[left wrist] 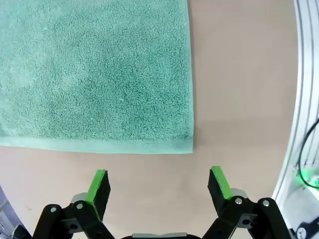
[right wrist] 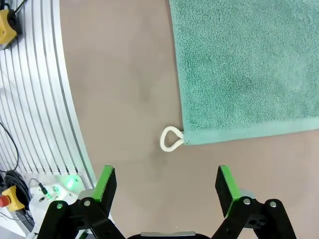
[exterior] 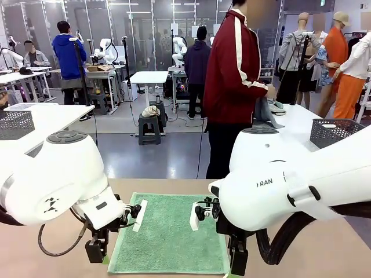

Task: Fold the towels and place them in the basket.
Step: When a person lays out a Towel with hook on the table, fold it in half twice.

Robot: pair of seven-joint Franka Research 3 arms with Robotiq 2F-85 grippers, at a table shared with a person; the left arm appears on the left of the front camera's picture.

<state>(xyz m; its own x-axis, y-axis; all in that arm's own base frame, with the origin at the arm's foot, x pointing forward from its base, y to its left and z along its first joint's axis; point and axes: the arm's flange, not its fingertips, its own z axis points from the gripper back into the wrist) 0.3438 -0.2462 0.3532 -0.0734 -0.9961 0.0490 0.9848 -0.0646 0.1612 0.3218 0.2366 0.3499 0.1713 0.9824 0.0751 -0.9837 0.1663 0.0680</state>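
Jaws spread and empty, the left gripper and right gripper hover at bottom of frame. Each is just short of a near corner of the sea-green towel, which lies flat on the table between them.

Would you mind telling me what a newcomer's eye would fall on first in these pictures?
First comes the sea-green towel, spread flat in the middle of the tan table. The left gripper and right gripper hang open just off its two near corners, one of which carries a small white loop. Beyond it, a person in a red jacket stands at the table's far side.
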